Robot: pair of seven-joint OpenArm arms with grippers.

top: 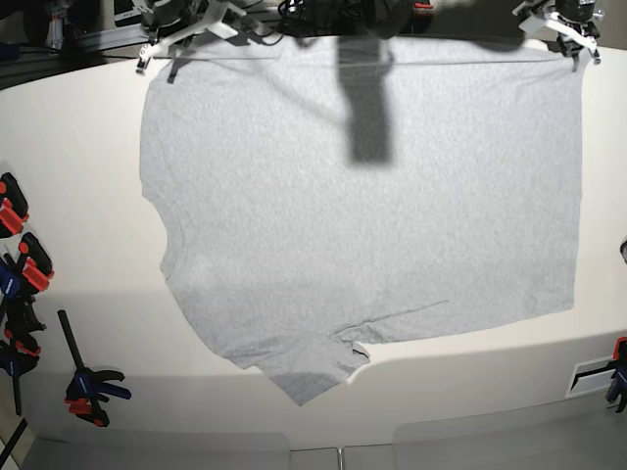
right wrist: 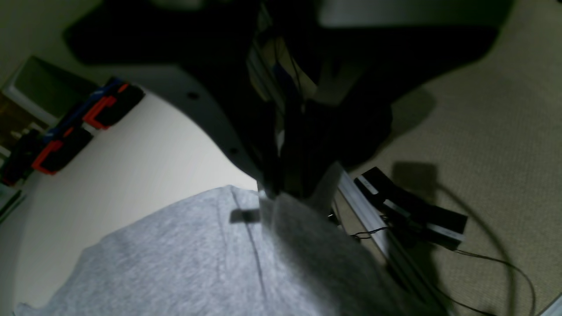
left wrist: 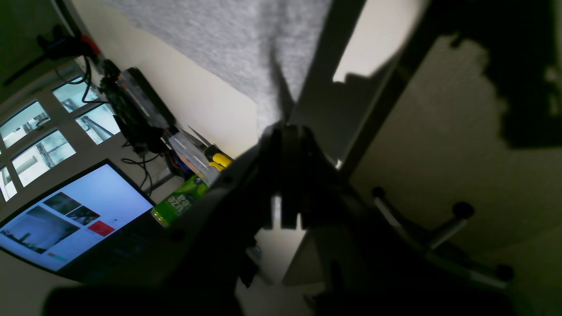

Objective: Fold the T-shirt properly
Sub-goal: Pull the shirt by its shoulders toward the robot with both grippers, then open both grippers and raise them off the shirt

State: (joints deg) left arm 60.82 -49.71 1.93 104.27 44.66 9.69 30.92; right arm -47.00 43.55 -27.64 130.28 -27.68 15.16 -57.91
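The light heather-grey T-shirt (top: 362,206) lies spread flat, plain side up, over most of the cream table (top: 78,176); no lettering shows. One sleeve (top: 309,377) points toward the near edge. My left gripper (top: 571,39) is shut on the shirt's far corner at the base view's top right. The left wrist view shows it (left wrist: 285,129) pinching the grey cloth (left wrist: 228,39). My right gripper (top: 159,51) is shut on the opposite far corner at the top left. The right wrist view shows it (right wrist: 287,193) holding the cloth (right wrist: 197,259) at the table's edge.
Orange-and-black clamps (top: 15,264) and a blue-handled clamp (top: 86,384) line the table's left edge. Another clamp (top: 617,377) sits at the right edge. Beyond the table are a lit monitor (left wrist: 74,215), a green can (left wrist: 180,199) and a black power strip (right wrist: 408,208) on carpet.
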